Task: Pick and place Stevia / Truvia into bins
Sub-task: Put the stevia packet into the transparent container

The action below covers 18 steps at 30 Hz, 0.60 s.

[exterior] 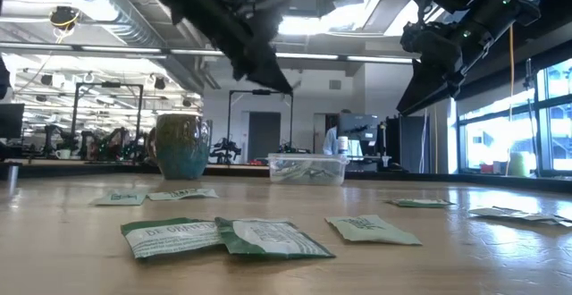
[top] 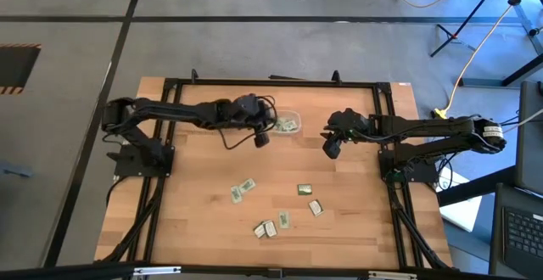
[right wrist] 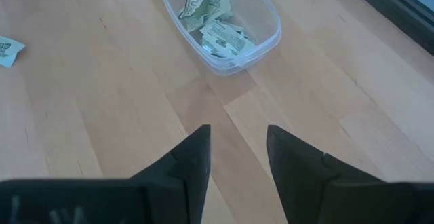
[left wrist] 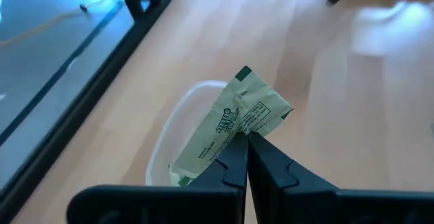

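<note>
Table: a light wood table [top: 204, 187] with a black frame around it; grey floor all around
Room: the low view looks past the table into a big workshop with pipes and long lights overhead, windows to one side, and a person far off behind the bin
Bin: a small clear bin [top: 287, 123] near the far edge of the table; some sachets already lie inside it [right wrist: 215, 20]
Mug: a round brown-green mug [exterior: 181, 146] stands beside the bin in the low view; I cannot make it out from above
Left claw: the left gripper [left wrist: 245, 141] hangs just over the bin; its fingers are pinched tight on one pale green sachet [left wrist: 234, 119]; only the left wrist view shows this packet well
Right claw: the right gripper [right wrist: 237, 153] hangs near the bin on its other side; its fingers stand apart with nothing between them
Loose sachets: more sachets [top: 267, 228] lie flat on the wood, well apart from the bin, toward the near edge; the low view shows two of them overlapping up close [exterior: 228, 238]
</note>
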Available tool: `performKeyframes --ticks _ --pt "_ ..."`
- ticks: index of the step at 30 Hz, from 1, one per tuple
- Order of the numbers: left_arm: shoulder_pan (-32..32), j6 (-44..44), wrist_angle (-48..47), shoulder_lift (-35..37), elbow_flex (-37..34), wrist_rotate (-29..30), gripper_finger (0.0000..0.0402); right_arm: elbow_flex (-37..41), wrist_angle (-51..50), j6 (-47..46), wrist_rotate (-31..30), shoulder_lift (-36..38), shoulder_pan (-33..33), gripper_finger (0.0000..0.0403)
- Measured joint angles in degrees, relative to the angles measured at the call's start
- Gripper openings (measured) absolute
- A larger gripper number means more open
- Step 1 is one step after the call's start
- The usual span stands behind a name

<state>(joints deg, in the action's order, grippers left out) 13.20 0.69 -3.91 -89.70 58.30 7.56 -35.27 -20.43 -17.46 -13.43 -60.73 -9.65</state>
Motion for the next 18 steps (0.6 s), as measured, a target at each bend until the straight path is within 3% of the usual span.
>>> performKeyframes --ticks 18 --pt "3.45 -2.03 -5.66 -18.69 11.06 -1.27 0.0004 0.0 -0.39 0.1 -0.02 0.0 0.0 0.0147"
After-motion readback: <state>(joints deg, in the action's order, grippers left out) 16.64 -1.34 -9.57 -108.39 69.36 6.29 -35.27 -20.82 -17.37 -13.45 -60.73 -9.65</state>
